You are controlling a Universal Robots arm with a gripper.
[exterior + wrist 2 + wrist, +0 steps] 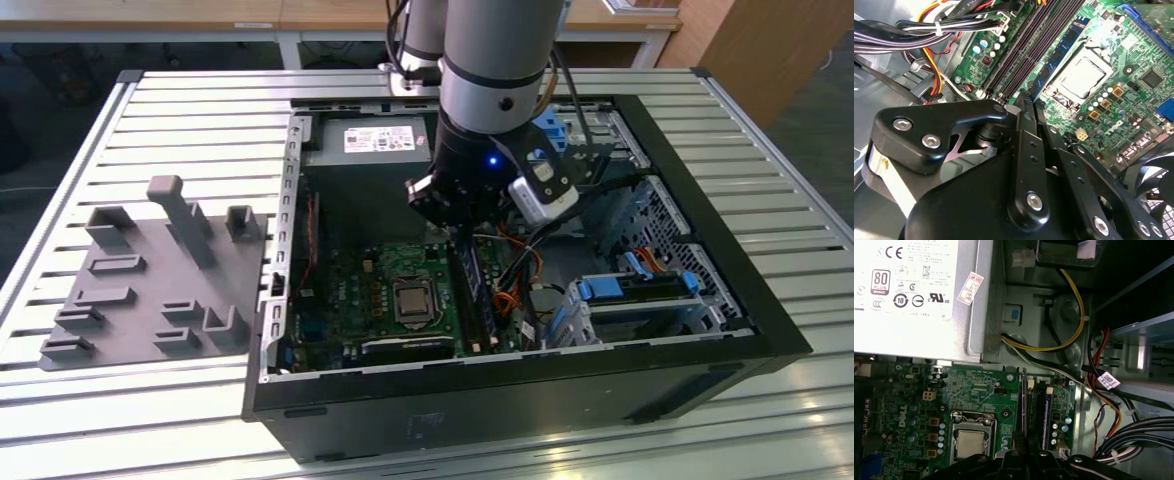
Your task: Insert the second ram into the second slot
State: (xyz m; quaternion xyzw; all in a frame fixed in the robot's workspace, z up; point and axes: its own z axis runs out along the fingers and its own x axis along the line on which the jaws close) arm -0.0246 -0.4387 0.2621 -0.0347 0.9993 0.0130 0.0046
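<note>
Gripper (1023,444) fingers sit almost together, and we see them clamped on one end of the second ram (1024,400), which stands on edge among the memory slots. In the exterior view, the CPU socket (414,298) lies at its 9 o'clock and the orange cables (506,298) at its 3 o'clock.

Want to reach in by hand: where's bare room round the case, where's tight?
Free: table slats between the grey fixture tray and the near edge; slats at the exterior view's right of the PC case. Crowded: inside it, end effector over the RAM slots, cables and drive bay alongside.
</note>
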